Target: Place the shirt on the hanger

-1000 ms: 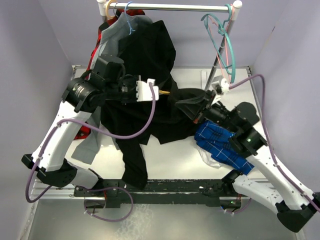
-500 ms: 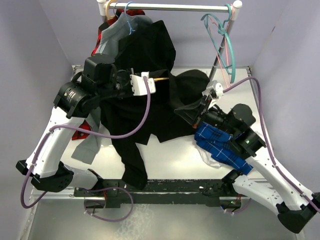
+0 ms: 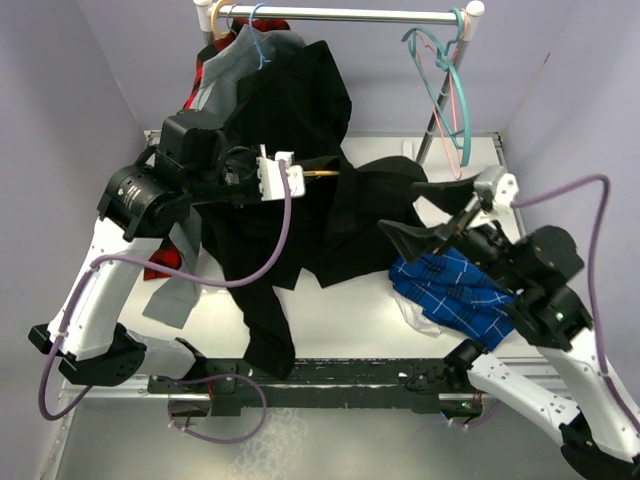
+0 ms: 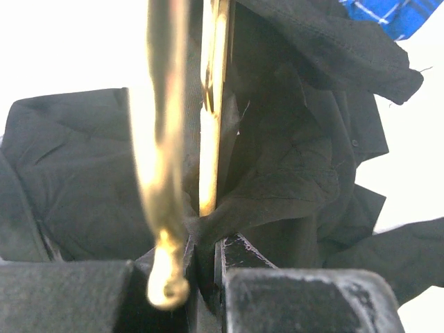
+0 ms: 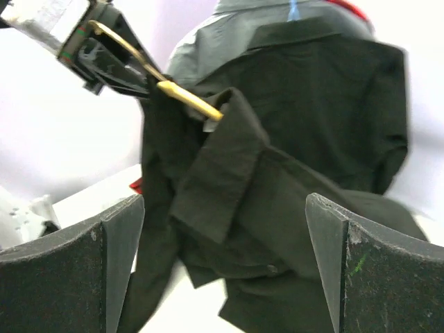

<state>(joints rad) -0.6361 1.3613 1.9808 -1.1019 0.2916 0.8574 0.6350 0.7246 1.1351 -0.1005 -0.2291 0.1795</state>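
- Left gripper [image 3: 305, 176]: I have it raised above the table [image 3: 350, 312] and clamped on the black shirt. My left wrist view shows the jaws pressed together on black cloth, with the yellow-orange hanger lying over them.
- Hanger: only a short stretch shows from above. Its free end runs into a fold of the shirt [image 5: 189, 101].
- Shirt [image 3: 330, 230]: black and hung by that fold. The bulk is slumped onto the table between the two arms, and one sleeve trails toward the near edge.
- Right gripper [image 3: 398, 207]: jaws spread wide with nothing held, facing the shirt from its right. I cannot tell whether a finger brushes the cloth.
- Blue-checked shirt [image 3: 455, 290]: crumpled on the table beneath the right arm.
- Rail [image 3: 350, 14]: carries a grey shirt [image 3: 225, 70], a second black garment [image 3: 300, 100], a teal hanger [image 3: 437, 72] and a pink hanger [image 3: 462, 118].
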